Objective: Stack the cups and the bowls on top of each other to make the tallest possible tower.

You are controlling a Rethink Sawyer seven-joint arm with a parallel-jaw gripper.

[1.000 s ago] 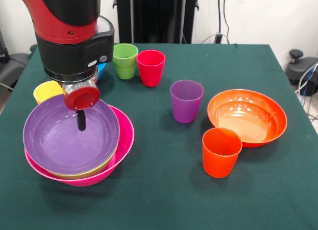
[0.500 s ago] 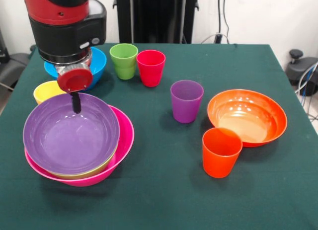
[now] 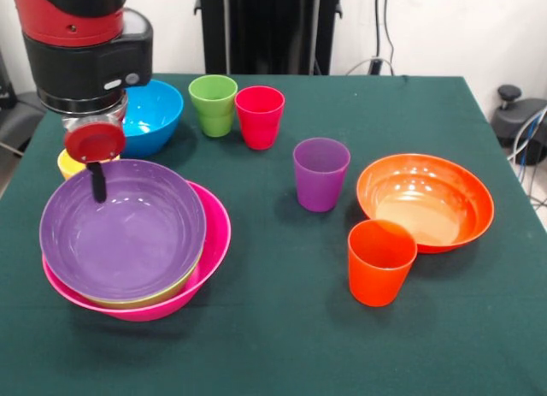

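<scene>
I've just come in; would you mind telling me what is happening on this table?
The robot is building a tower: the purple bowl sits nested over a green bowl in the pink bowl. Its gripper hangs over that stack's rim, holding nothing. The blue bowl, orange bowl and cups stand loose.

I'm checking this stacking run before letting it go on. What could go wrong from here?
The end effector hangs low over the far rim of the purple bowl; a sideways move could catch that rim and shift the tower.

The purple bowl looks tilted in the pink bowl, so cups set on it might sit crooked.

The yellow cup is mostly hidden behind the stack, so reaching it could bump the bowls.
</scene>
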